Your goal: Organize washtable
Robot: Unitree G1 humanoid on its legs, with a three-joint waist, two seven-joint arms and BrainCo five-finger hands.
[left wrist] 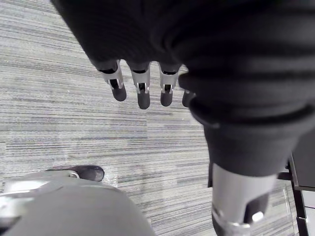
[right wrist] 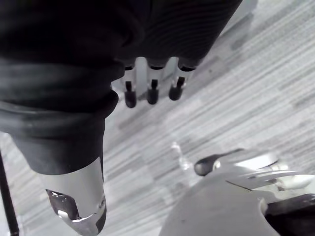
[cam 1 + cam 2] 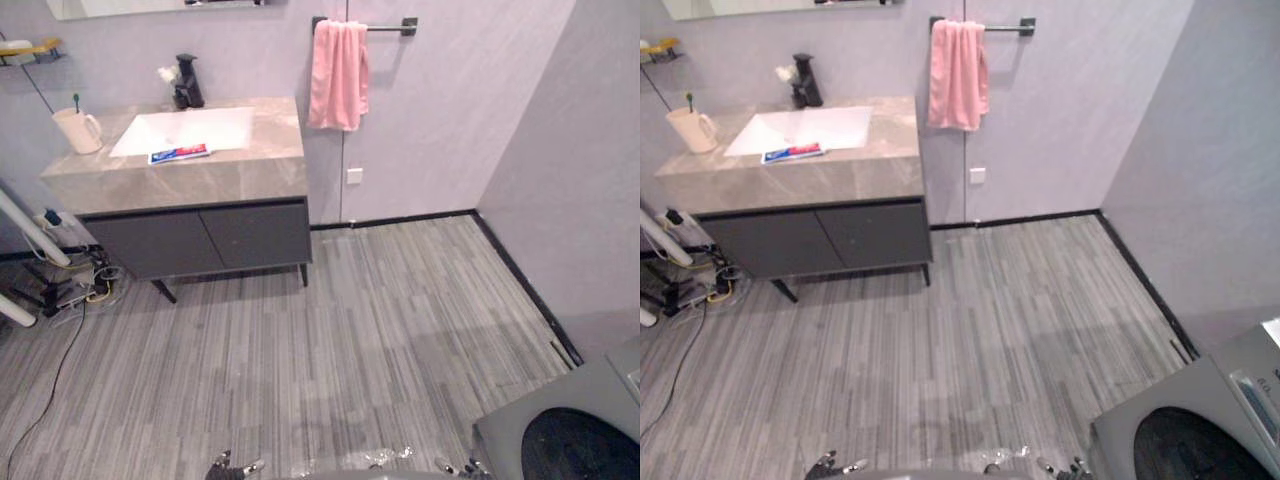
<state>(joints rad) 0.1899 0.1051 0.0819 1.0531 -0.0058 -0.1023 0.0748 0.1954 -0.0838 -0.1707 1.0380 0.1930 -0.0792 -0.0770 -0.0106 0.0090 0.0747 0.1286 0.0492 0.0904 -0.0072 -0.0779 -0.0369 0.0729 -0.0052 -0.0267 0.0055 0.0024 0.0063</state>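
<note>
Not yet begun: red-and-blue toothpaste tube (image 3: 179, 153) loose on grey stone-topped washtable (image 3: 215, 180); left hand (image 1: 142, 93), right hand (image 2: 151, 91) slack-fingered, empty, well away.

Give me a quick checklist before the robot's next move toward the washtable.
1. Left hand empty, fingers relaxed: ok.
2. Right hand empty, fingers relaxed: ok.
3. Washtable within reach: not ok, it stands well across the floor.
4. Toothpaste located: ok, lying flat before the basin.
5. Cup upright with toothbrush inside: ok.
6. Pink towel hung on its bar: ok.
</note>
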